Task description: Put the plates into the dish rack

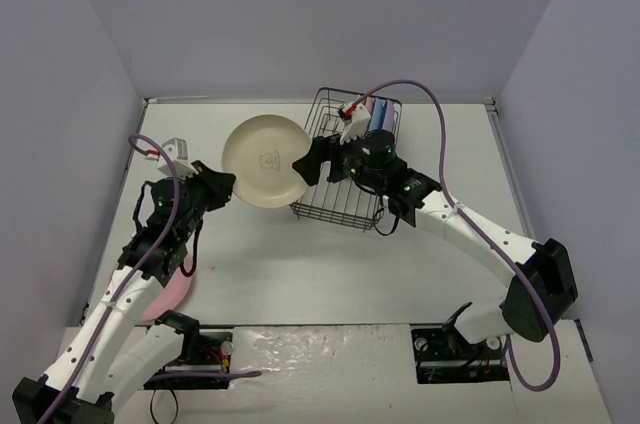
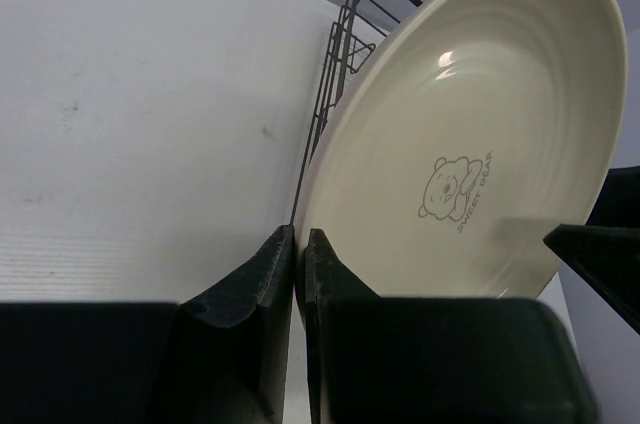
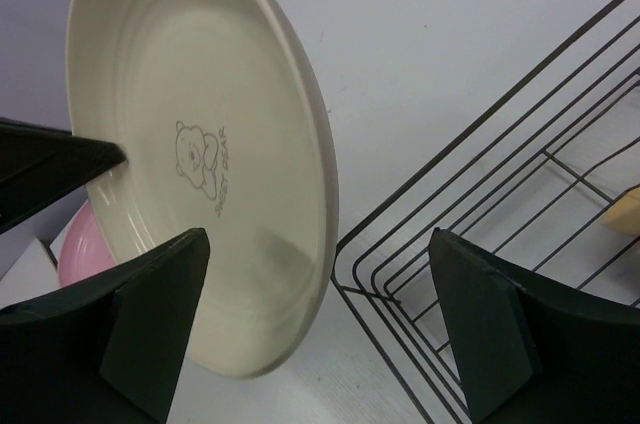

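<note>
A cream plate (image 1: 265,161) with a small bear print is held up on edge just left of the dish rack (image 1: 345,199). My left gripper (image 1: 222,184) is shut on its lower left rim; in the left wrist view the fingers (image 2: 298,234) pinch the edge of the cream plate (image 2: 470,144). My right gripper (image 1: 305,159) stands open at the opposite rim. In the right wrist view the cream plate (image 3: 200,144) sits between the wide-apart fingers of the right gripper (image 3: 318,244), near the left one. A blue plate (image 1: 382,116) and a pink plate (image 1: 366,104) stand in the rack's far end.
Another pink plate (image 1: 165,299) lies flat on the table under my left arm and shows in the right wrist view as a pink plate (image 3: 75,244). The rack's near wire corner (image 3: 480,204) lies right below the right gripper. Grey walls enclose the table.
</note>
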